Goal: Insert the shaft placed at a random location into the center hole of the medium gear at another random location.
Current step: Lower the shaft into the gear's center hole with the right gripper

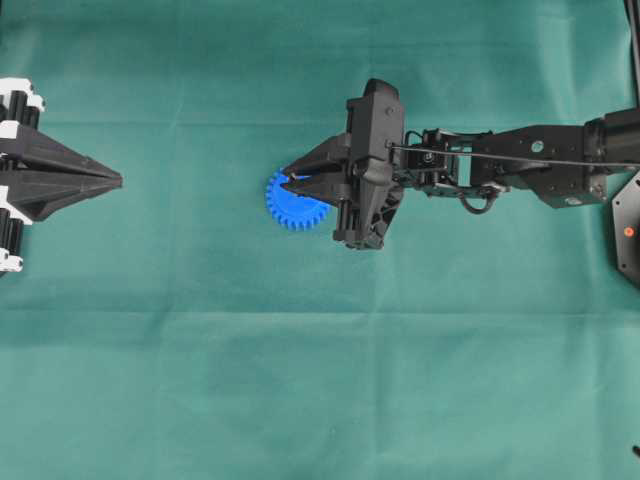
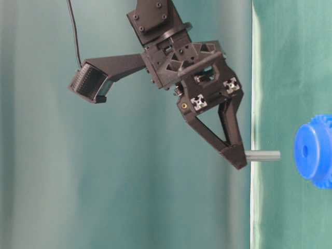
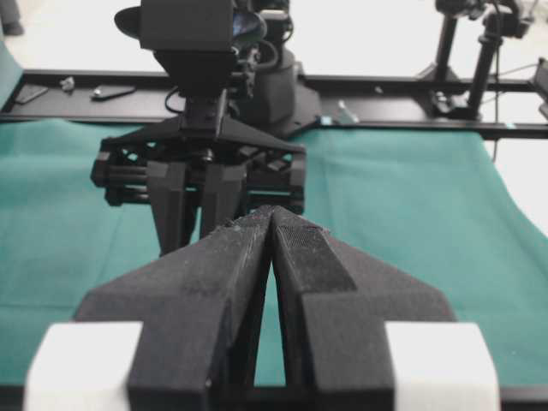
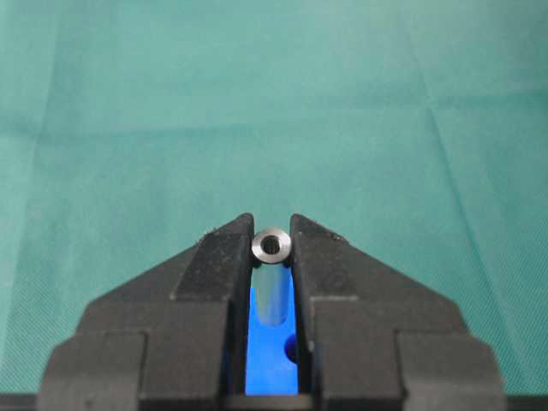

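Your right gripper (image 1: 290, 181) is closed on the shaft (image 4: 272, 247), the jaws standing only as far apart as the pin is wide. In the right wrist view the pin sits pinched between the two fingertips with its hollow end facing the camera and its body running down between the fingers. In the table-level view the shaft (image 2: 262, 155) sticks out from the fingertips towards the medium gear (image 2: 315, 150), and there is still a gap between the pin's free end and the gear's hub.

From overhead, the medium gear (image 1: 290, 204) lies flat on the green cloth (image 1: 320, 380) near the middle of the table, just left of the right arm's wrist, and your fingertips hang over its upper right part. The center hole (image 2: 305, 151) shows as a small dark spot on the hub, roughly in line with the pin.

Your left gripper (image 1: 112, 181) rests at the far left edge, well apart from the gear. Its fingers (image 3: 295, 248) are pressed together with nothing between them.
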You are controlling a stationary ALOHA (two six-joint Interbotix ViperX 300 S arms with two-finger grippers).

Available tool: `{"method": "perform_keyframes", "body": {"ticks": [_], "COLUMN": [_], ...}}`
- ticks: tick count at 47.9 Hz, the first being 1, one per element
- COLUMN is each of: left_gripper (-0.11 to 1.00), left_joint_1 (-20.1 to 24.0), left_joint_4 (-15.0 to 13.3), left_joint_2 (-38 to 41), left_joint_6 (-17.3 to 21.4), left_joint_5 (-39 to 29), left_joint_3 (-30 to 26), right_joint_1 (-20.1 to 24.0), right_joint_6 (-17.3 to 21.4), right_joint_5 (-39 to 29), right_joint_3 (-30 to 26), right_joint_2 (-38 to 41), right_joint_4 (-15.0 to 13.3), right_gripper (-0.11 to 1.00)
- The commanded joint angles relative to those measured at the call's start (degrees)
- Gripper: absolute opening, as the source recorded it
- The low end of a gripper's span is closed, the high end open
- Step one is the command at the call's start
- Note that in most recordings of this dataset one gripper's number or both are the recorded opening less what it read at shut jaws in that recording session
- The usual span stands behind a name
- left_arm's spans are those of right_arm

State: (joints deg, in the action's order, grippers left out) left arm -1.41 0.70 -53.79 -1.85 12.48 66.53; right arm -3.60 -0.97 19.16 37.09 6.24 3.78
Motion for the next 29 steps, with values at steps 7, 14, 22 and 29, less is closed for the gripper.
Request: {"method": "perform_keyframes", "body": {"ticks": [7,14,22,29], "left_gripper": [0.03,0.03,0.03,0.03], "left_joint_1": [0.18,0.18,0.18,0.18], "left_joint_4": [0.18,0.18,0.18,0.18], "left_joint_2": [0.35,0.35,0.35,0.44], "left_joint_6": [-0.09,-0.09,-0.09,-0.09], "left_joint_5": [0.35,0.35,0.35,0.35], "left_joint_3": [-0.88,-0.88,-0.88,-0.88], "right_joint_1": [-0.44,-0.88,-1.14,-1.23], "right_joint_6": [0.44,0.44,0.53,0.53], "right_joint_5": [1.23,3.08,5.71,5.71], "right_joint_3": [-1.32,-0.62,0.26,0.70], "right_joint_2": [1.76,3.25,3.87,3.87], "right_joint_4": [0.18,0.18,0.18,0.26], "right_gripper": [0.14,0.14,0.14,0.14]}}
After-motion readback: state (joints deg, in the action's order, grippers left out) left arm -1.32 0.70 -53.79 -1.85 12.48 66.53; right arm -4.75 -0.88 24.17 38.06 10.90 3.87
